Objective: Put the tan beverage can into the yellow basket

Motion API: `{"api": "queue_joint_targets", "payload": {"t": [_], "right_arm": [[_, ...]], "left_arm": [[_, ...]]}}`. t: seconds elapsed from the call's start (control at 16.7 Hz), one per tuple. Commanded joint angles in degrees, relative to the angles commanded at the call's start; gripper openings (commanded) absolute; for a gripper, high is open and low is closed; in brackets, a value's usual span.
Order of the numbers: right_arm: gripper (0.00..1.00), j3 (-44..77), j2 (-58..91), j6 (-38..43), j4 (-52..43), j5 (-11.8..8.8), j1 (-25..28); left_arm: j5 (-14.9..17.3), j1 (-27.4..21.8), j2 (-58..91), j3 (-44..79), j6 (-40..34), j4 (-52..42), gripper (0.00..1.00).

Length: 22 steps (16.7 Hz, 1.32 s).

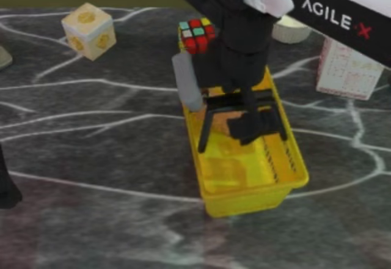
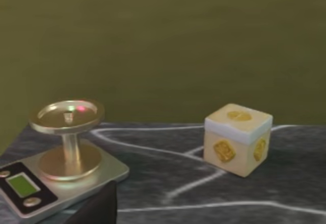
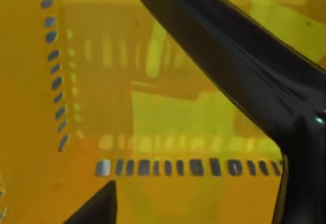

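Your right arm reaches in from the top right of the top view and bends down over the yellow basket (image 1: 287,183), with the right gripper (image 1: 247,128) lowered inside it, just below the black folding handles (image 1: 244,101). You cannot tell from any view whether its jaws are spread or pinching something. A small tan-orange patch beside the gripper may be the tan beverage can (image 1: 229,124), but it is too hidden to confirm. The right wrist view shows only the basket's slotted yellow walls (image 3: 168,167) close up, with a black handle bar (image 3: 239,66) crossing it.

Your left arm sits parked at the table's left edge, and its jaw state cannot be told. Its wrist view shows a kitchen scale (image 2: 56,178) and the cream cube with orange circles (image 2: 237,138).

Behind the basket sits a Rubik's cube (image 1: 196,35), and the grey cylinder (image 1: 186,81) above the basket's back left is part of your right arm's wrist.
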Motion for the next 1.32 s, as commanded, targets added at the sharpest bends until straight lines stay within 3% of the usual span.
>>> {"api": "queue_joint_targets", "payload": {"t": [0.3, 1.08, 1.32], "right_arm": [[1.00, -1.08, -0.12, 0.02, 0.98, 0.00, 0.03], [0.02, -1.08, -0.12, 0.02, 0.98, 0.00, 0.03], [0.00, -1.08, -0.12, 0.02, 0.98, 0.00, 0.03]], "left_arm": [[0.00, 0.00, 0.00, 0.00, 0.00, 0.00, 1.00], [0.00, 0.00, 0.00, 0.00, 0.00, 0.00, 1.00], [0.00, 0.00, 0.00, 0.00, 0.00, 0.00, 1.00]]}}
